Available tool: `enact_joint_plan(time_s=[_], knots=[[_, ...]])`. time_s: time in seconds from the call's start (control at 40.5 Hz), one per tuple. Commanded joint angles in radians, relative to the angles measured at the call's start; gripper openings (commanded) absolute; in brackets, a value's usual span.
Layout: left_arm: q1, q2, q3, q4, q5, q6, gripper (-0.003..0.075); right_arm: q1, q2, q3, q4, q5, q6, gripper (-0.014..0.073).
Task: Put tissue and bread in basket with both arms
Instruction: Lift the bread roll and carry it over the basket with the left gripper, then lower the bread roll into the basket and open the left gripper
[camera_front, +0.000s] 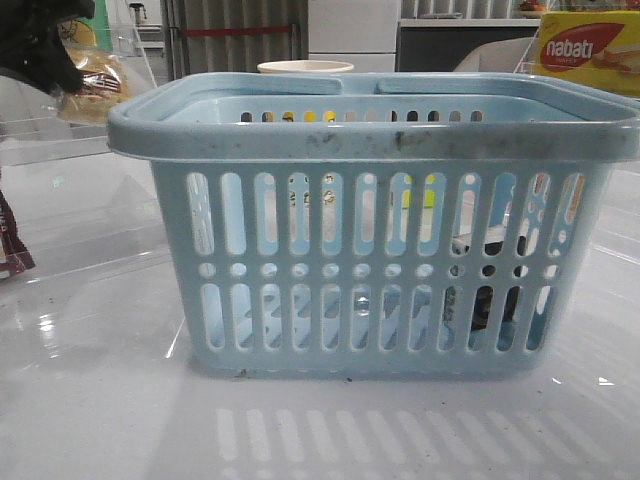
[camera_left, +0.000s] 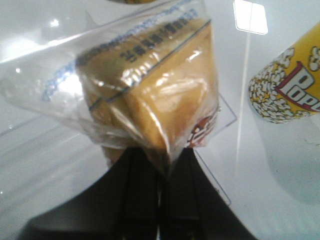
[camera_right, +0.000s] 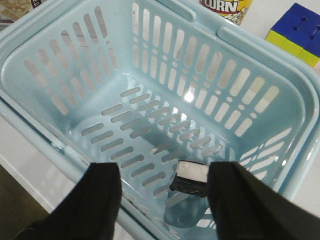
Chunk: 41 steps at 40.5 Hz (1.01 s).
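1. Front view: basket (camera_front: 375, 225) on the tabletop (camera_front: 100, 400), a nabati box (camera_front: 590, 50) behind its right corner and a cream cup (camera_front: 305, 67) behind its far rim. Bread (camera_front: 92, 88) held up left of the basket, above rim height, by the left fingers (camera_front: 62, 72).
2. Left wrist view: left fingers (camera_left: 162, 200) closed on the bread (camera_left: 160, 95); popcorn cup (camera_left: 287, 85) standing nearby.
3. Right wrist view: right fingers (camera_right: 165, 200) spread open, empty, above the basket (camera_right: 150, 100); tissue (camera_right: 190, 179) on the basket floor between them, untouched; colour cube (camera_right: 297, 32) outside the rim.
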Motion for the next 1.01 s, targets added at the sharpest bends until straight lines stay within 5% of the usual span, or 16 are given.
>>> enact_joint_plan(time_s=[0.0,0.321,0.79,0.987], knots=[[-0.004,-0.113,-0.036,-0.031,-0.023,0.004,0.0093,0.0,-0.021,-0.028,0.013,-0.062,-0.011,0.0492],[-0.061,-0.252,-0.036,-0.043,0.107,0.091,0.0093,0.0,-0.021,-0.028,0.013,-0.062,-0.011,0.0492],[-0.444,-0.395,0.104,-0.045,0.123,0.238,0.0093,0.0,-0.021,-0.028,0.013,-0.059,-0.011,0.0492],[-0.525,-0.348,0.136,-0.043,0.102,0.255,0.0093,0.0,-0.021,-0.028,0.013,-0.059,-0.011,0.0492]])
